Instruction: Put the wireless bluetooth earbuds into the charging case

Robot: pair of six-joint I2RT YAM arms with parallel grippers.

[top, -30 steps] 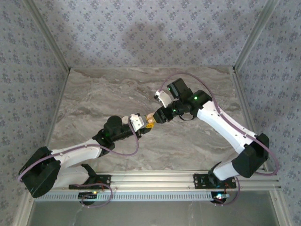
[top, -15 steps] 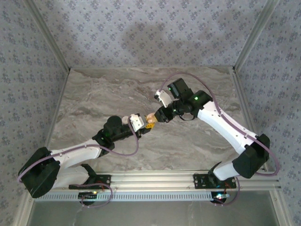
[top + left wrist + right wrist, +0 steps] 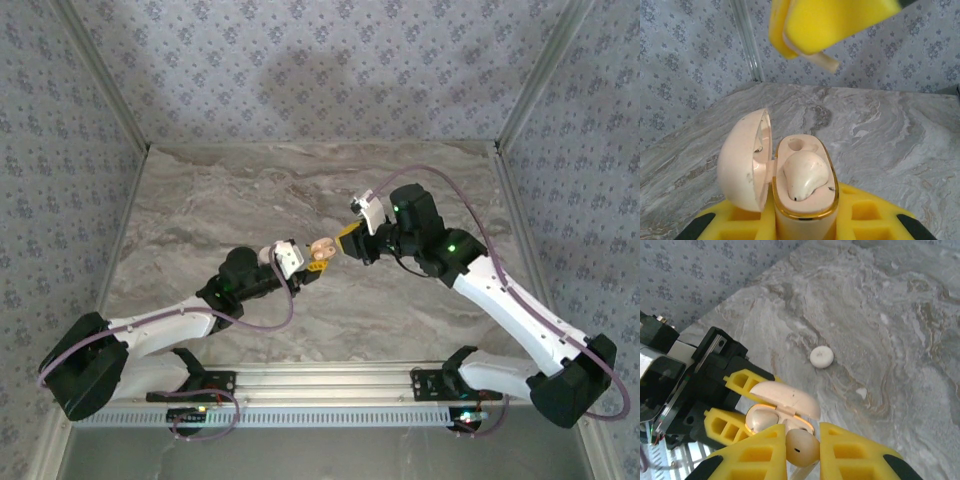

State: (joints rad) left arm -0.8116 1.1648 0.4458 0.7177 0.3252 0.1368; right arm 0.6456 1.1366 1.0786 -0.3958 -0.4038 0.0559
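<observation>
My left gripper is shut on the cream-peach charging case, which stands upright with its lid swung open to the left. One white earbud sits in the case beside an empty hollow. My right gripper is shut on the other earbud and hovers just above the open case. In the left wrist view the right gripper's yellow fingers hang overhead with the earbud's stem poking out. From the top camera, both grippers meet at the case mid-table.
A small white round disc and a tiny white fleck lie on the marble table beyond the case. Patterned walls and metal posts close in the table's sides and back.
The right arm has swung to the right and its gripper has drawn back a little from the case. The left arm and the case have stayed put.
</observation>
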